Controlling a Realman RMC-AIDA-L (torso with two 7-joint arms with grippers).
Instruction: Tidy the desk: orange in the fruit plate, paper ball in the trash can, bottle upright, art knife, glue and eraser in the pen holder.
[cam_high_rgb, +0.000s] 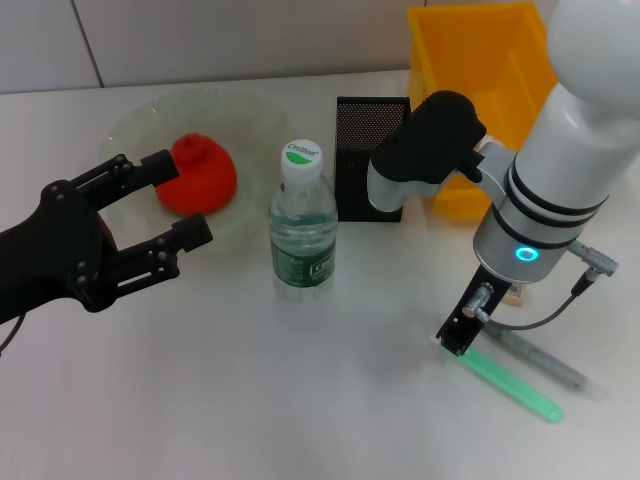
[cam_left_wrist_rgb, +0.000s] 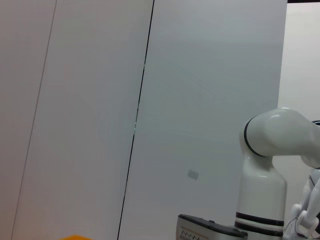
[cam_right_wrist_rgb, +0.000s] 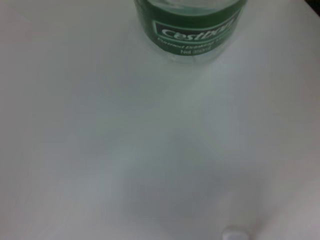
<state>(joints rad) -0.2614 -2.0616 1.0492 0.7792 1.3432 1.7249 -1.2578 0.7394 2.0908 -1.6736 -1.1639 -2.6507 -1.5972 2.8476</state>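
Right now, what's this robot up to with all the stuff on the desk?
It is tidying a desk. The orange already sits in the fruit plate, and the bottle stands upright beside it. The left gripper hovers open near the plate, holding nothing. The right gripper is down at the table over a green stick-like item and a grey pen-like one. The pen holder and yellow trash can stand behind.
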